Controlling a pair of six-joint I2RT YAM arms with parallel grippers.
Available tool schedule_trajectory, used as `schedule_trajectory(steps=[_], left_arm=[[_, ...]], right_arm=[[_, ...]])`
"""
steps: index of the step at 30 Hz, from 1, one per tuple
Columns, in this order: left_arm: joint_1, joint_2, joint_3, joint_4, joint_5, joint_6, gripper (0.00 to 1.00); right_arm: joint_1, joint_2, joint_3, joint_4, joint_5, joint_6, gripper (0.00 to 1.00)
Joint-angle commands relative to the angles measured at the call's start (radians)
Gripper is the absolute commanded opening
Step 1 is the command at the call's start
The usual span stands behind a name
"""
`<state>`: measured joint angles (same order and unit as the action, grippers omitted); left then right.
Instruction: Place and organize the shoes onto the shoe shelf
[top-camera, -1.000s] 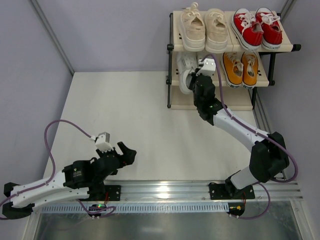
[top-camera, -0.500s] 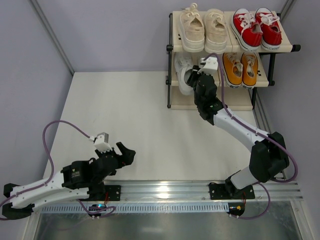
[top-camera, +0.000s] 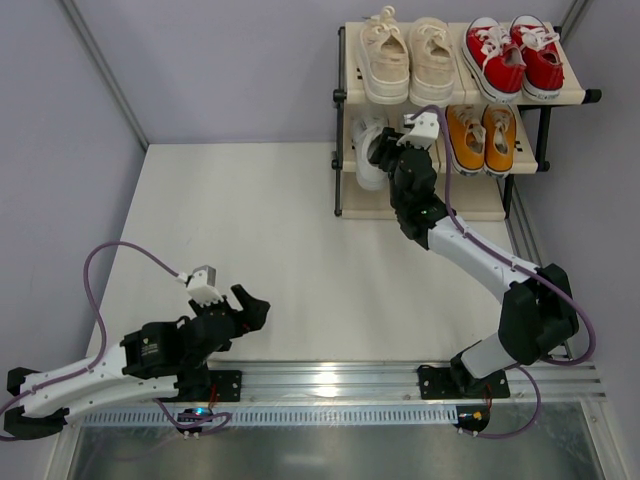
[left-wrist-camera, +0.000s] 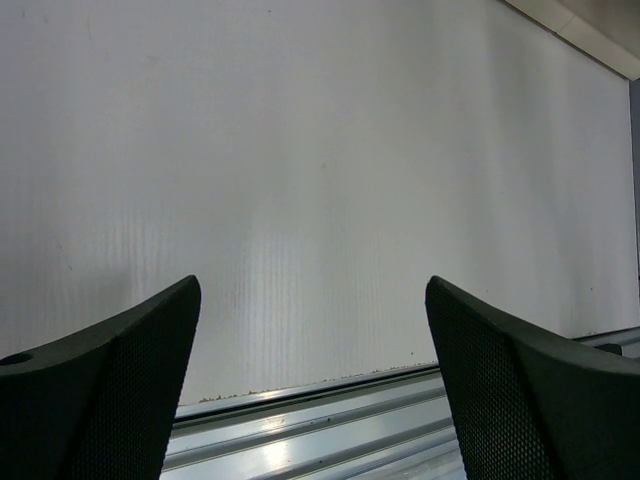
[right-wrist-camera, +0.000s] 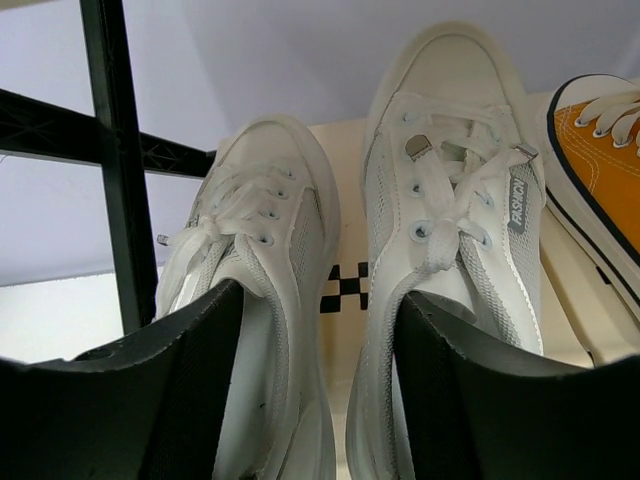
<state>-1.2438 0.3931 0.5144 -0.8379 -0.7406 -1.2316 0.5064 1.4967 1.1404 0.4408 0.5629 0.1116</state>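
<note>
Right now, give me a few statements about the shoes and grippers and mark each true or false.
1. The red shoes sit on the shoe shelf's top tier, right of the cream pair. True.
2. The orange shoes lie on the table. False: they stand on the middle tier, beside the white pair.
3. The left gripper holds a shoe. False: it is open and empty over the table.
4. The right gripper is at the white pair, jaws apart. True.

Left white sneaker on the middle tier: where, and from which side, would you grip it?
Probably pinch the left white sneaker at its collar near the heel, coming from the open front of the shoe shelf. Its heel faces that way, toe to the back; the black frame post blocks the left, the other white sneaker the right.
</note>
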Motion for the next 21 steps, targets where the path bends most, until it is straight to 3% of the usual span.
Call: schedule_trajectory(steps=[1, 21], left_arm=[[-0.005, -0.011, 0.030, -0.012, -0.026, -0.016, 0.91], [-0.005, -0.010, 0.036, -0.013, -0.040, -0.011, 0.91]], right_arm=[[0.000, -0.065, 0.013, 0.131, -0.029, -0.009, 0.62], [0.000, -0.168, 0.036, 0.113, -0.103, -0.090, 0.68]])
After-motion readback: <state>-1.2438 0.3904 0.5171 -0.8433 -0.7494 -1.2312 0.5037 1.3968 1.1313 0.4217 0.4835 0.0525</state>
